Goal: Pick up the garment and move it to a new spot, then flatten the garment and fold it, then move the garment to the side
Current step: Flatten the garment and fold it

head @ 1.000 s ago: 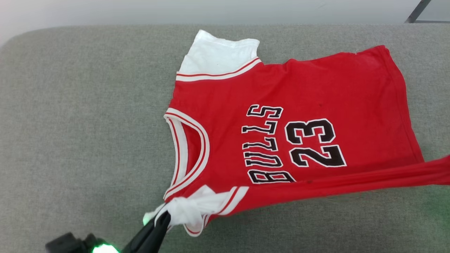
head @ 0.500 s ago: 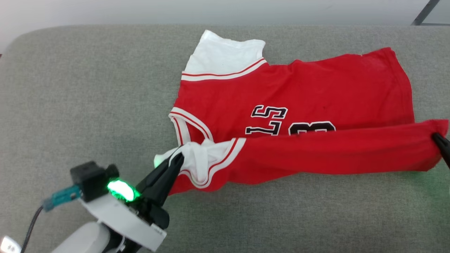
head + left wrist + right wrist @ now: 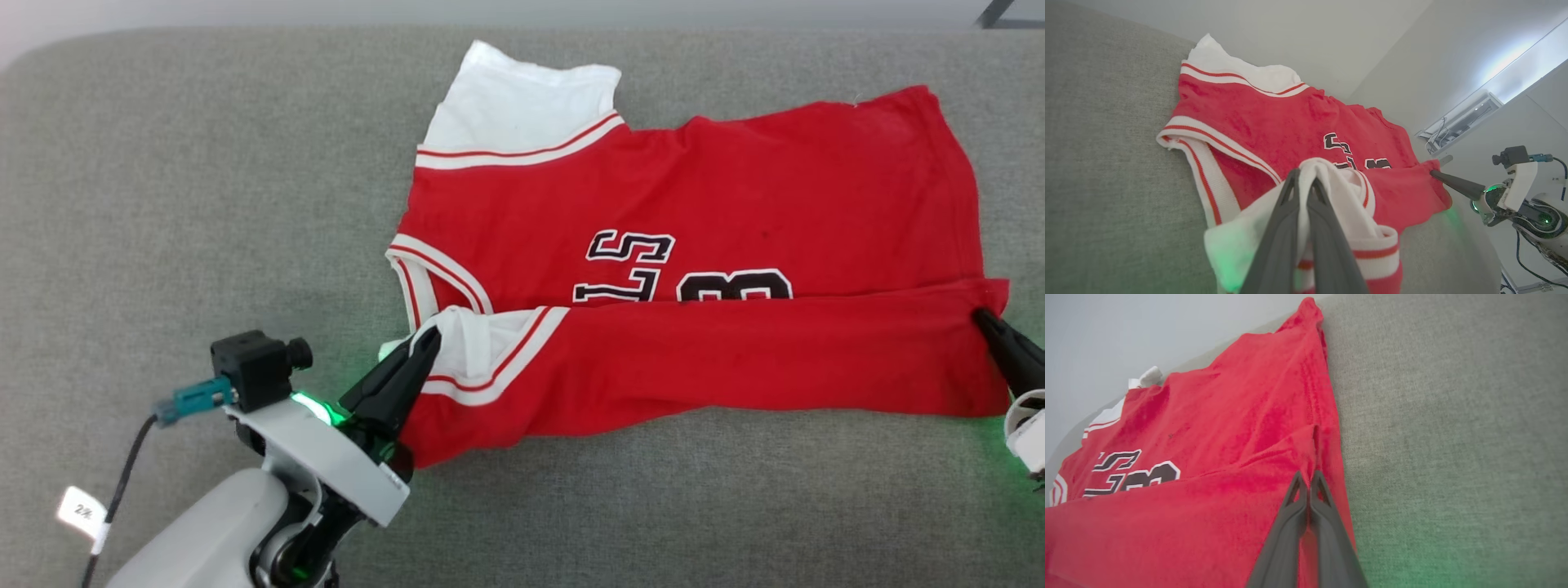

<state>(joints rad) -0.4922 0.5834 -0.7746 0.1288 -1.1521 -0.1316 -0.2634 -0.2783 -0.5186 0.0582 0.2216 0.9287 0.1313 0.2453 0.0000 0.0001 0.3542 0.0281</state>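
Bright, even light; shadows are faint. A green glow tints the grey fabric (image 3: 163,163) at the head view's lower left and right edge. Glare washes the left wrist view's upper right; the left end effector (image 3: 1305,176) softens toward the bottom edge.

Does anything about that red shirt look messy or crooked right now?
Slightly. On the jersey, the near white sleeve is bunched in the left hand instead of lying flat, and the folded-over flap hides half the lettering.

- Red jersey (image 3: 694,196): 1
- White sleeves: 2, far sleeve (image 3: 522,102), near sleeve (image 3: 473,336)
- Grippers: 2, left gripper (image 3: 426,341), right gripper (image 3: 984,318)
- Wrist cameras: 2, left arm's camera (image 3: 253,367), right arm's camera (image 3: 1511,156)
- Grey fabric surface (image 3: 204,180): 1
- Paper tag (image 3: 82,512): 1
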